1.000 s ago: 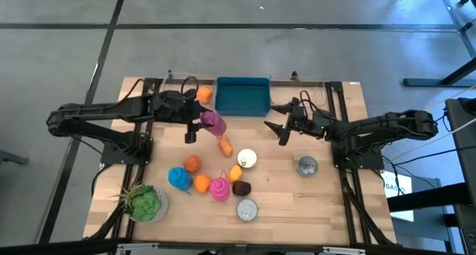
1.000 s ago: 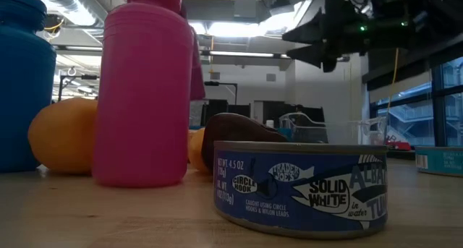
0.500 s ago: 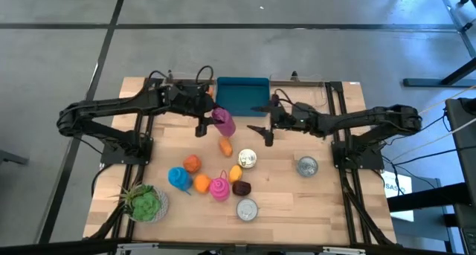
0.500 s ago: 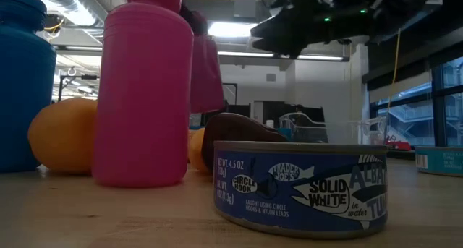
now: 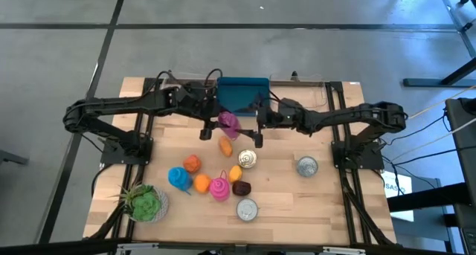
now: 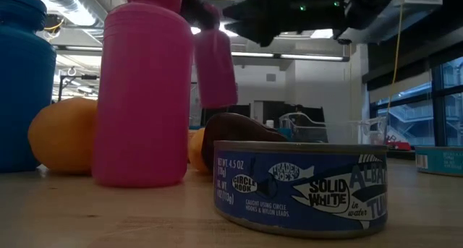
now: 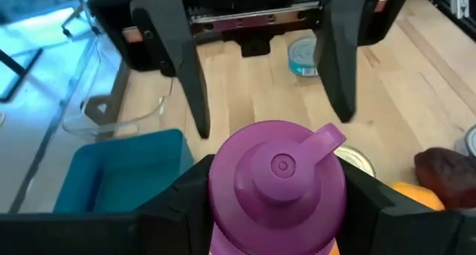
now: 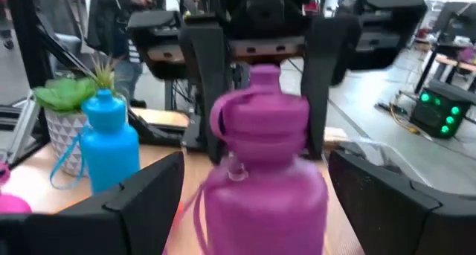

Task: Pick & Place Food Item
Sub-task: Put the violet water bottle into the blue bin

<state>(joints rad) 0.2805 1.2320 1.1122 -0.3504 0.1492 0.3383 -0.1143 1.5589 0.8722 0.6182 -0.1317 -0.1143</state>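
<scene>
A purple bottle [image 5: 228, 123] with a flip lid is off the table, right in front of the blue bin [image 5: 242, 96]. In the low view the purple bottle [image 6: 215, 66] hangs clear above the table. My left gripper [image 5: 214, 123] is shut on it from the table's left. My right gripper [image 5: 258, 125] is open and faces it from the right. In the right wrist view its fingers [image 8: 141, 203] stand wide on either side of the bottle [image 8: 260, 166], apart from it. My left gripper pinches the purple bottle near its top, at the lid's sides [image 7: 222, 199], between its two fingers [image 7: 370, 199]. It comes from the table's left, slanting a little downward. The bottle is lifted clear and stands about upright in the hold.
Below the bottle lie an orange fruit [image 5: 226, 146] and a tin can [image 5: 247, 159]. Nearer the front are a pink bottle [image 5: 219, 188], a blue bottle [image 5: 178, 178], oranges, a brown item [image 5: 241, 187], two more cans [image 5: 306, 166] [image 5: 247, 209] and a potted plant [image 5: 145, 203].
My left gripper has carried the purple bottle toward the table's right, still lifted and shut on it. My right gripper has moved toward the table's left, closing on the bottle until its open fingers stand around it.
</scene>
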